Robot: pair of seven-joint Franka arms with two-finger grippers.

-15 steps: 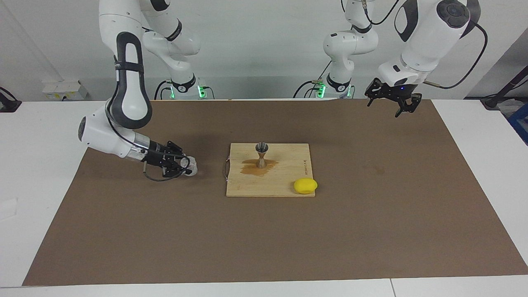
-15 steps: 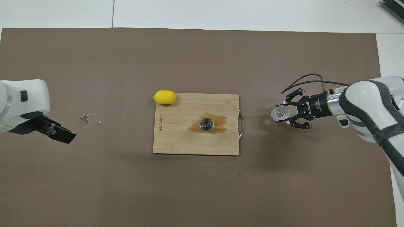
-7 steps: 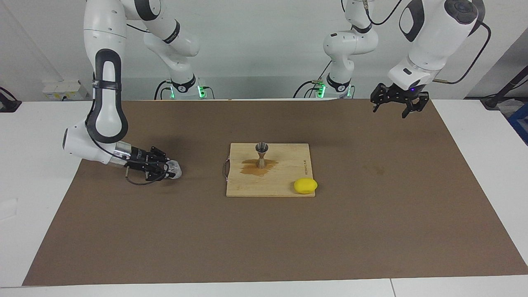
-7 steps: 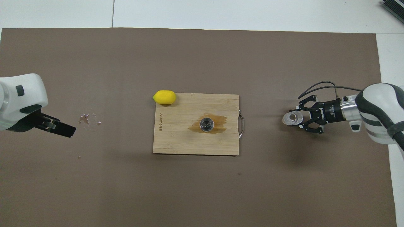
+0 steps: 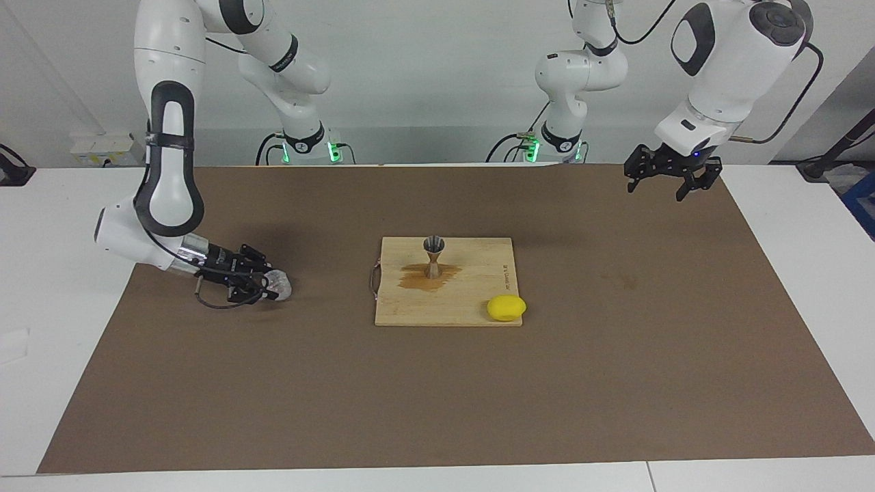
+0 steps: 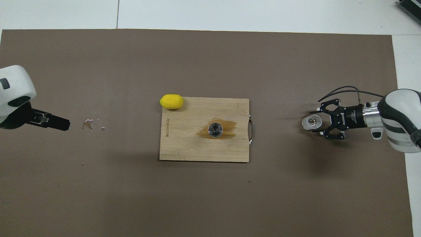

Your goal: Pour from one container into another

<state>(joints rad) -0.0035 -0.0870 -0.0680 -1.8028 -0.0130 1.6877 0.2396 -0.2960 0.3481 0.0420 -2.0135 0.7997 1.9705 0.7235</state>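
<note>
My right gripper [image 5: 268, 287] is low over the brown mat [image 5: 615, 383], at mid-height of the facing view toward my right arm's end of the table. The small clear cylindrical cup [image 5: 279, 283] sits right at its tip. It looks down on the mat or a hair above it, and seems tilted rather than square on its base. I cannot tell whether I am clamping it or have let go.

My left gripper [image 5: 655, 193] waits with its fingers spread and nothing in them, high in the upper part of that view over the mat's edge.

The silvery hourglass-shaped metal jigger [image 5: 433, 256] stands upright at mid-frame on the pale wooden cutting board [image 5: 478, 273], well apart from the cup. It stands in a brown wet patch [image 5: 418, 278].

What worries me:
- If the cup is leaning as I pull away, it may tip and roll across the mat.
- A link could drag it along if I back out crookedly.
- The patch suggests liquid missed the jigger, so I judge the pour only partly clean.
- Its narrow foot on wet wood could slide at any nudge.
- The yellow lemon [image 5: 506, 308] overhangs the board's lower corner and could roll off.
</note>
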